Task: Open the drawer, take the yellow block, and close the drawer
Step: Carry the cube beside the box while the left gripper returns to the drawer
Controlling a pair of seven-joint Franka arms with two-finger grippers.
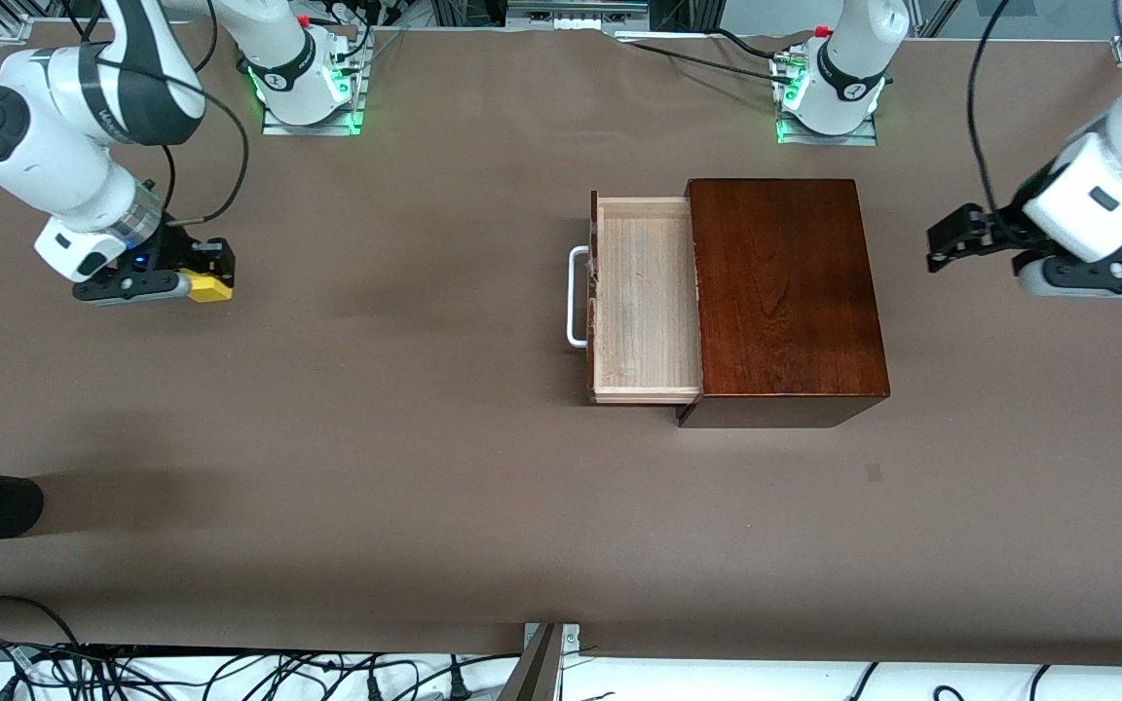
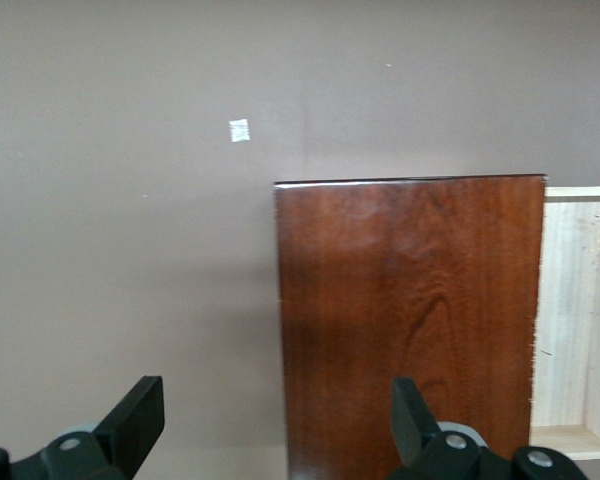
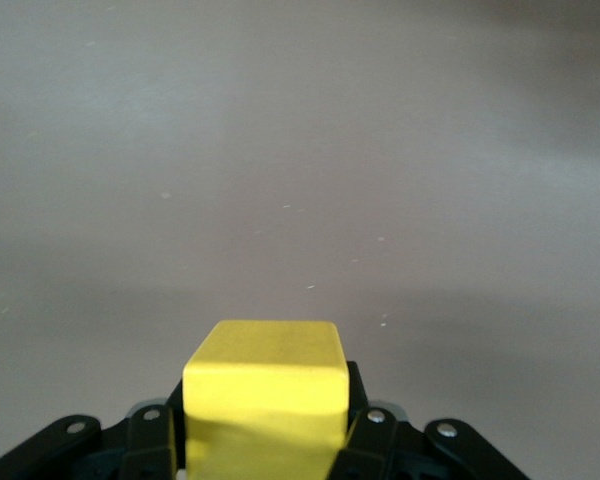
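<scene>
Between the right gripper's [image 1: 205, 282] fingers sits the yellow block [image 1: 207, 286], pinched from both sides; the right wrist view shows the block [image 3: 263, 385] filling the gap, one finger [image 3: 152, 445] pressed to each flank. Gripper and block hang over bare table [image 1: 405, 487] at the right arm's end, well apart from the drawer.

Left gripper [image 1: 955, 243]: fingers spread wide, nothing held, hanging off the box's closed end at the left arm's end of the table. Its wrist view looks down on the box [image 2: 410, 320] top with one fingertip [image 2: 140, 415] over bare table.

Drawer [image 1: 644, 302]: pulled out of the dark box [image 1: 785, 292] toward the right arm's end, pale tray empty, white handle [image 1: 576, 297] on the front.

Judgement: open and take steps look done; closing remains. The slide axis runs along the table from one arm's end to the other, so the closing push must go on the handle face toward the left arm's end. The drawer front faces the right arm, but that gripper is occupied. The left gripper is free and nearer the box, yet on the wrong end; it would have to reach over.
</scene>
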